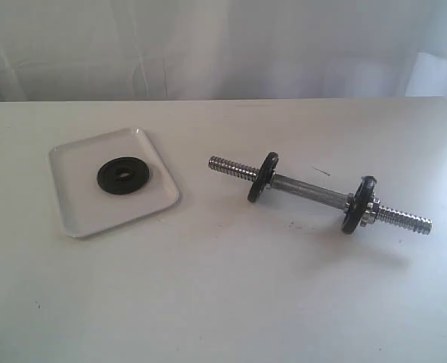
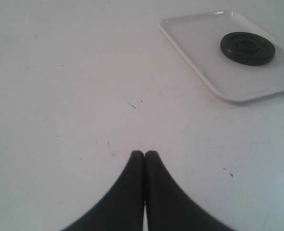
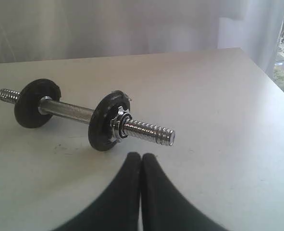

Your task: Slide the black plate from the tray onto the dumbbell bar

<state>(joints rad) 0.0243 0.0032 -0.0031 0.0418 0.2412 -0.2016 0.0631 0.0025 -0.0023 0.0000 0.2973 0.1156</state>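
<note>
The black plate (image 1: 123, 176) lies flat in the white tray (image 1: 79, 215) on the left of the table; the left wrist view shows the same plate (image 2: 247, 47) and tray (image 2: 204, 57). The dumbbell bar (image 1: 314, 192) lies on the table to the right, carrying two black discs and a chrome collar nut (image 3: 121, 123), with both threaded ends bare. My left gripper (image 2: 144, 154) is shut and empty, well short of the tray. My right gripper (image 3: 141, 156) is shut and empty, well short of the bar. Neither arm shows in the exterior view.
A white table (image 1: 223, 302) carries everything, with a pale curtain (image 1: 223, 45) behind it. The table's corner and edge (image 3: 257, 62) show in the right wrist view, with a window beyond.
</note>
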